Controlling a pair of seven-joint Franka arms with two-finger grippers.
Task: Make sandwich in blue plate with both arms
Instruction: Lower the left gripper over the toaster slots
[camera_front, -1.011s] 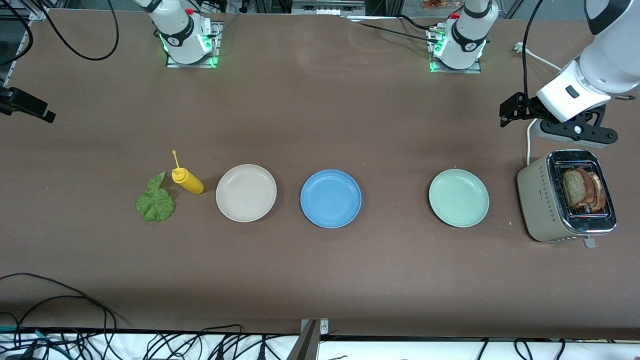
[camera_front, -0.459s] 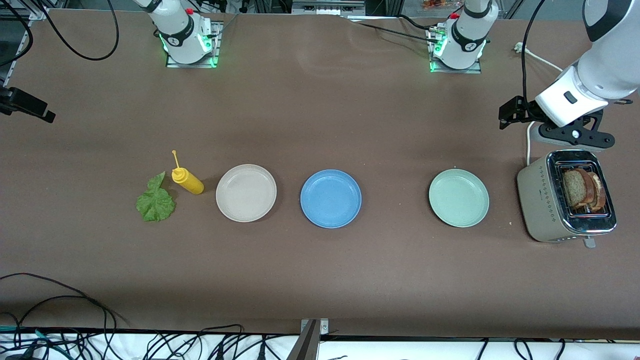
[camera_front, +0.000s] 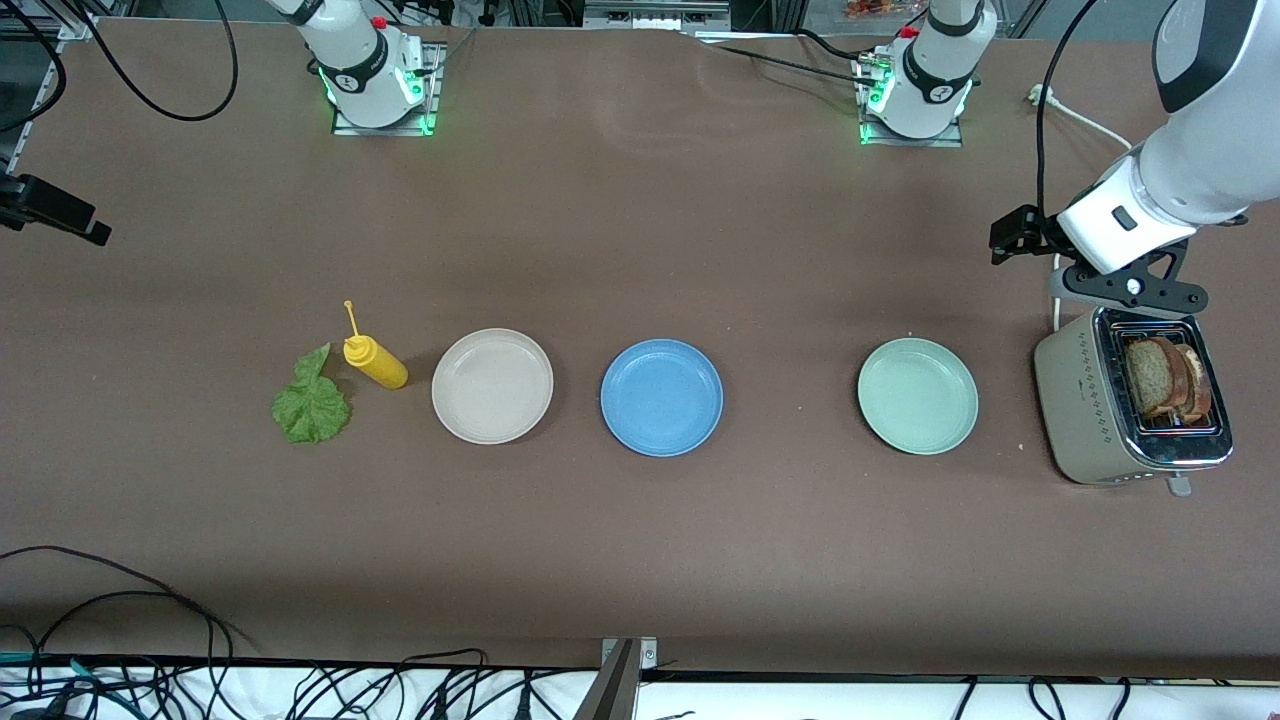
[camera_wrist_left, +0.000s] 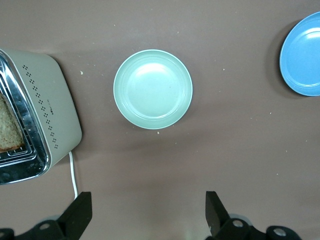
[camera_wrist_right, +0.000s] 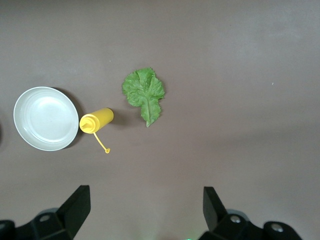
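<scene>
A: Brown table (camera_front: 640, 560), three plates in a row. Toaster (camera_front: 1090, 400) at the left arm's end, two bread slices (camera_front: 1165, 378) upright in its slot. Blue plate (camera_front: 661, 397) mid-row, bare. Lettuce (camera_front: 311, 404) at the right arm's end, by the yellow bottle (camera_front: 374, 361).

B: Grippers?

A: Left gripper (camera_wrist_left: 147, 212) over the table by the toaster, fingers apart, empty. Right gripper (camera_wrist_right: 145, 210) likewise, high above the lettuce; that arm waits.

B: Handling?

A: Bread looks light and crumbly: pinch the top crust gently. Lettuce limp: take an edge.
</scene>
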